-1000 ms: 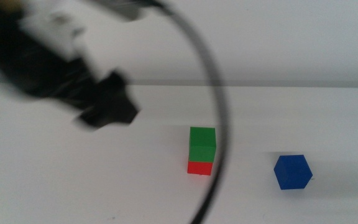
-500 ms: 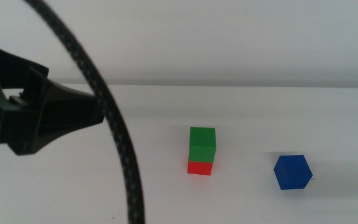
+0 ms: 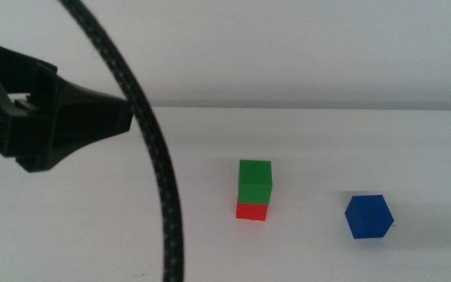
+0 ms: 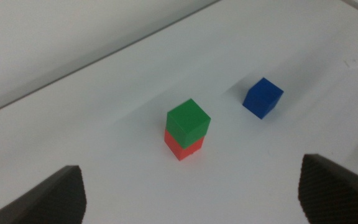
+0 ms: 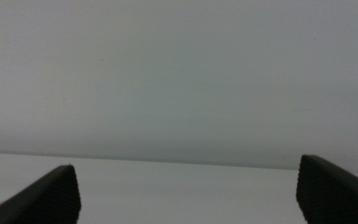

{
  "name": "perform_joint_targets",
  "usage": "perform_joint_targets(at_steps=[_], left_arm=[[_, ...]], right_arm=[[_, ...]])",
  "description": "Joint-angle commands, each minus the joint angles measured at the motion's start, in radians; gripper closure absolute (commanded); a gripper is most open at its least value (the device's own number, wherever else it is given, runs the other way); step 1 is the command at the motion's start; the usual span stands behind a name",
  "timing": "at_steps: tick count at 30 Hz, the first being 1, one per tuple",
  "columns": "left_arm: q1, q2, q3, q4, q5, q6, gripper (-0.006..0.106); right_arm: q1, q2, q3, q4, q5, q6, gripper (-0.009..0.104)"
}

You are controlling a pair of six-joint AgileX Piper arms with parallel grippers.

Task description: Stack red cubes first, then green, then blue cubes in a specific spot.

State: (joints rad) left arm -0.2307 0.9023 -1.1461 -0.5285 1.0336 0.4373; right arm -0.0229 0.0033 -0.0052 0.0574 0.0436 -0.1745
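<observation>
White table [image 3: 382,133] against a plain pale wall. Near the table's middle, the green cube [image 3: 254,182] sits squarely on top of the red cube [image 3: 250,211], forming a two-block stack; only a thin band of red shows in the middle view, while the left wrist view shows both blocks, green [image 4: 188,120] above red [image 4: 182,147]. The blue cube [image 3: 369,216] rests alone on the table to the right of the stack, well apart from it and turned corner-on. The left gripper [image 4: 191,199] is raised above the table to the left of the stack, its jaws spread wide and holding nothing; a black braided cable [image 3: 159,180] curves down beside it. The right gripper [image 5: 188,196] faces bare table and wall, jaws likewise apart and holding nothing.
</observation>
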Motion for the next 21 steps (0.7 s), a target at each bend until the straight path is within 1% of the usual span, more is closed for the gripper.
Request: perform_joint_targets(at_steps=[1, 8, 9, 10, 11, 12, 13, 14, 15, 16, 17, 19, 21], left_arm=[[0.001, -0.004, 0.003, -0.002, -0.020, 0.000, 0.009], [0.001, -0.004, 0.003, -0.001, -0.021, 0.007, 0.009], [0.001, -0.004, 0.003, -0.001, -0.021, 0.007, 0.009], [0.001, -0.004, 0.003, -0.001, -0.021, 0.007, 0.009], [0.001, -0.004, 0.003, -0.001, -0.021, 0.007, 0.009], [0.001, -0.004, 0.003, -0.001, -0.021, 0.007, 0.009], [0.001, -0.004, 0.003, -0.001, -0.021, 0.007, 0.009], [0.001, -0.004, 0.003, -0.001, -0.021, 0.007, 0.009], [0.001, -0.004, 0.003, -0.001, -0.021, 0.007, 0.009], [0.001, -0.002, 0.003, -0.001, -0.021, 0.007, 0.009], [0.001, -0.002, 0.003, -0.001, -0.021, 0.007, 0.009], [0.001, -0.002, 0.003, -0.001, -0.021, 0.007, 0.009], [0.001, -0.002, 0.003, -0.001, -0.021, 0.007, 0.009]], right_arm=[[-0.006, -0.039, 0.043, -0.005, -0.004, -0.002, 0.002], [-0.006, -0.039, 0.043, -0.005, -0.004, -0.002, 0.002], [-0.006, -0.039, 0.041, -0.023, -0.064, -0.025, 0.002], [-0.006, -0.039, 0.041, -0.025, -0.103, -0.031, 0.002], [-0.006, -0.039, 0.038, -0.010, -0.133, -0.011, 0.002], [-0.006, -0.035, 0.024, 0.042, -0.130, 0.041, 0.002], [-0.008, -0.026, 0.001, 0.084, -0.089, 0.050, 0.002], [-0.008, -0.002, -0.042, 0.109, -0.024, 0.050, 0.002], [-0.008, 0.039, -0.115, 0.103, 0.059, 0.050, 0.002], [-0.008, 0.085, -0.172, 0.083, 0.135, 0.050, 0.002], [-0.008, 0.156, -0.254, 0.067, 0.247, 0.052, 0.002], [-0.008, 0.324, -0.411, 0.064, 0.476, 0.064, 0.002], [-0.008, 0.489, -0.575, 0.061, 0.741, 0.066, 0.002]])
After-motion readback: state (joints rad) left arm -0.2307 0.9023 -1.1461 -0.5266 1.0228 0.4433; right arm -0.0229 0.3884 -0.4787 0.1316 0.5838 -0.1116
